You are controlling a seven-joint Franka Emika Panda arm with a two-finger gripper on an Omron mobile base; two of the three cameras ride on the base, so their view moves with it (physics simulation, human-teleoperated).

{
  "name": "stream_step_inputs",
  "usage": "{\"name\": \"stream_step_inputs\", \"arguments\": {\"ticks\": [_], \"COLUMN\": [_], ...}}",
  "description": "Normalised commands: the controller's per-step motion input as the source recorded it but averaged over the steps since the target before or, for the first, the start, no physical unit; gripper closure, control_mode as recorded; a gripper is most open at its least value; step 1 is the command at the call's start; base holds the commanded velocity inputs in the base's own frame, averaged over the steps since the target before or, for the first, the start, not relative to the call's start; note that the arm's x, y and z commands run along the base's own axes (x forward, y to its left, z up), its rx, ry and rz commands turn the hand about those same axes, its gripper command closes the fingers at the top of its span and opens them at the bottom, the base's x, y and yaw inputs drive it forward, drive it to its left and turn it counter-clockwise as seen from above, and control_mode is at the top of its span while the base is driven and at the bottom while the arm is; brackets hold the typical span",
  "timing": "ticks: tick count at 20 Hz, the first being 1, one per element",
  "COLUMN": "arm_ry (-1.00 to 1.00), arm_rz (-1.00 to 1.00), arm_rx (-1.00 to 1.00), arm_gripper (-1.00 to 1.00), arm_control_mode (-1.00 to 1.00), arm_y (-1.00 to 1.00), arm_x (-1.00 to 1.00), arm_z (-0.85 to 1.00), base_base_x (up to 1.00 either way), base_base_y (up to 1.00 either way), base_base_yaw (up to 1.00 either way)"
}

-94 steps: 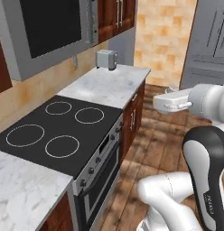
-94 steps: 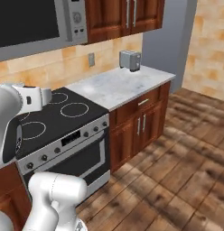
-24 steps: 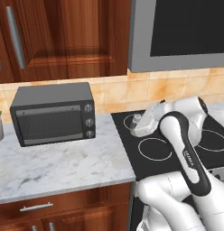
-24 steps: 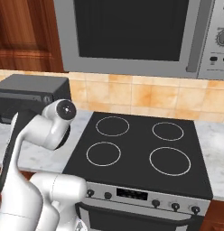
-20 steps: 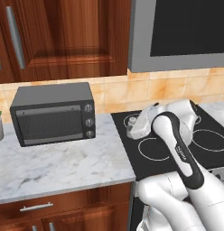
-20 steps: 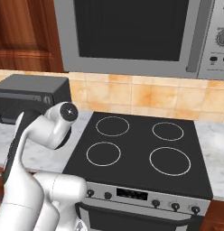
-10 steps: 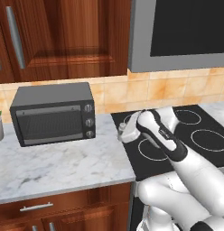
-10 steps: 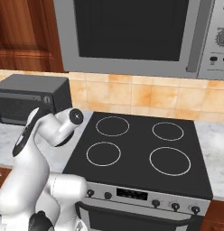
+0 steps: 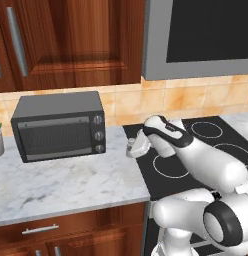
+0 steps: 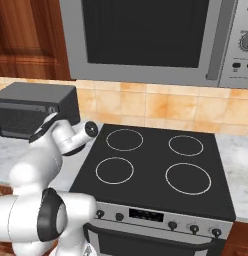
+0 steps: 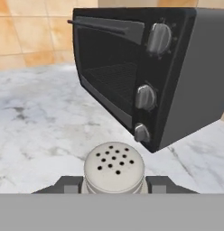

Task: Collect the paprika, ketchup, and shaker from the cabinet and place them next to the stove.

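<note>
The shaker (image 11: 114, 168), white-grey with a perforated top, sits between my dark fingertips (image 11: 65, 183); my gripper (image 11: 114, 184) is shut on it. In the left base view the gripper (image 9: 132, 150) holds the shaker (image 9: 130, 143) low over the marble counter (image 9: 61, 180), just left of the stove (image 9: 211, 150) with its black glass and white rings. The stove (image 10: 156, 160) also fills the middle of the right base view, where my arm bends left of it. The paprika, the ketchup and the shelf cabinet are out of view.
A black toaster oven (image 9: 58, 125) stands on the counter left of the gripper, close ahead in the hand view (image 11: 145, 72). A steel microwave (image 10: 146, 35) hangs above the stove. Wooden cabinets with bar handles (image 9: 13, 40) hang above the toaster oven.
The arm has swung left from over the stove's burners to the counter edge beside the stove, carrying the shaker lower. Earlier still, the base drove and turned toward the stove.
</note>
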Motion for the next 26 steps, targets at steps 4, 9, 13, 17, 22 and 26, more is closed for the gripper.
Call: {"name": "stream_step_inputs", "arguments": {"ticks": [4, 9, 13, 17, 22, 26], "arm_ry": [0.01, 0.00, 0.00, 0.00, 0.00, 0.00], "arm_rz": [0.03, 0.04, 0.03, 0.02, 0.01, 0.02], "arm_rx": [0.00, 0.00, 0.00, 0.00, 0.00, 0.00], "arm_gripper": [1.00, 1.00, 1.00, 1.00, 1.00, 1.00], "arm_control_mode": [-1.00, -1.00, -1.00, -1.00, -1.00, -1.00], "arm_y": [0.00, 0.02, 0.04, 0.06, 0.06, 0.06], "arm_x": [0.39, 0.21, 0.13, 0.17, 0.16, 0.17], "arm_z": [-0.36, -0.39, -0.35, -0.30, -0.31, -0.29], "base_base_x": [0.00, 0.00, 0.00, 0.00, 0.00, 0.00], "base_base_y": [0.00, 0.00, 0.00, 0.00, 0.00, 0.00], "base_base_yaw": [0.00, 0.00, 0.00, 0.00, 0.00, 0.00]}}
